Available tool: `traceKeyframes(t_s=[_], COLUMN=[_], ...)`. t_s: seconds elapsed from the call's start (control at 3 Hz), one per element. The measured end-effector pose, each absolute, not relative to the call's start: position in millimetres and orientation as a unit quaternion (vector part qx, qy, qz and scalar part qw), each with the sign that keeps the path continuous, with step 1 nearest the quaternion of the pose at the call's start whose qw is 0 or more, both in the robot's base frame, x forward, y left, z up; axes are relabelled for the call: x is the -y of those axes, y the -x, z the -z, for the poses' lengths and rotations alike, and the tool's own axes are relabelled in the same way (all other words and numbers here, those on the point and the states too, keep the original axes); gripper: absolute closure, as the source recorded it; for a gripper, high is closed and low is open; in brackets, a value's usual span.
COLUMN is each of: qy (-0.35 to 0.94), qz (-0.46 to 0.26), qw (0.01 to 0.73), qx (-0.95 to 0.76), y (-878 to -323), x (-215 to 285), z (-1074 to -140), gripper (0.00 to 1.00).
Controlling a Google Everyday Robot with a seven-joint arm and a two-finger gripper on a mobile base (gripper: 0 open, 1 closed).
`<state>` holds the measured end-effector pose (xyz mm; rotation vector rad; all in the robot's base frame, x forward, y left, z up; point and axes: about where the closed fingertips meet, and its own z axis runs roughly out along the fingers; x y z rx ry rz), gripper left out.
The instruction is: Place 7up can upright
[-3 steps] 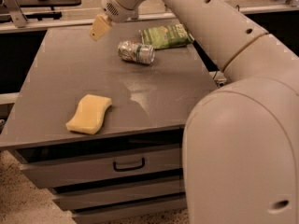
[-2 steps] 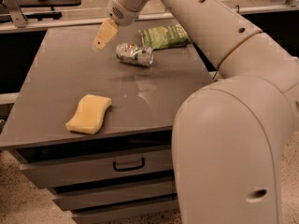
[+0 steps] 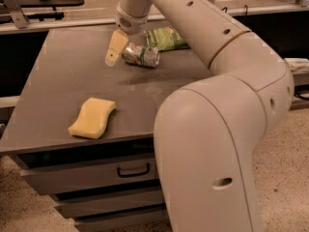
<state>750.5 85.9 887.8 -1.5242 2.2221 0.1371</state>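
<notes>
The 7up can (image 3: 141,55) lies on its side on the grey table (image 3: 63,86), towards the back middle. It is silver with a green-and-white label and a shiny end facing right. My gripper (image 3: 117,51) hangs from the big cream arm (image 3: 212,81) just left of the can, close to its left end. One tan finger (image 3: 115,47) shows, pointing down at the table beside the can.
A flat green snack bag (image 3: 166,37) lies just behind the can. A yellow sponge (image 3: 92,118) lies near the table's front left. Drawers with a handle (image 3: 133,169) sit below the tabletop. The arm's elbow covers the table's right side.
My gripper has moved down and to the right, from above the table's back left to right beside the can's left end. The can, bag and sponge have not moved.
</notes>
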Motion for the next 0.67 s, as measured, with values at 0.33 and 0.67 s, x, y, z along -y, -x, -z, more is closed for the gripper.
traceKeyframes(t_s=[0.33,0.67], qy=[0.563,0.570], qz=[-0.026,-0.001], qw=[0.183,0.157], qx=[-0.805,-0.806], y=[-754.5,-759.7], x=[-79.3,-71.3], z=[-866.4,-851.6], gripper=[0.00,0.17])
